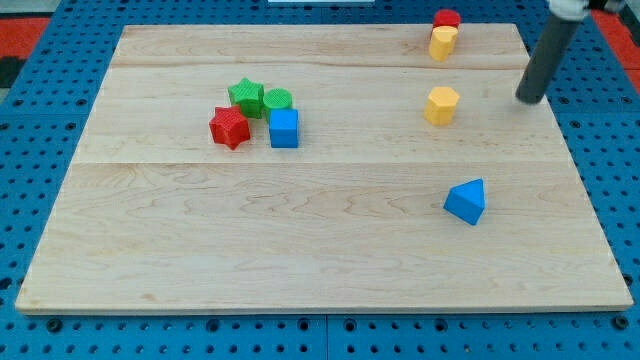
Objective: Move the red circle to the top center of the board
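The red circle sits at the board's top edge, right of centre, touching a yellow block just below it. My tip rests on the board at the view's right, below and to the right of the red circle, apart from every block. A yellow hexagon block lies to the left of my tip.
A cluster at the view's left-centre holds a red star, a green star, a green round block and a blue cube. A blue triangle block lies at lower right. The wooden board sits on a blue pegboard.
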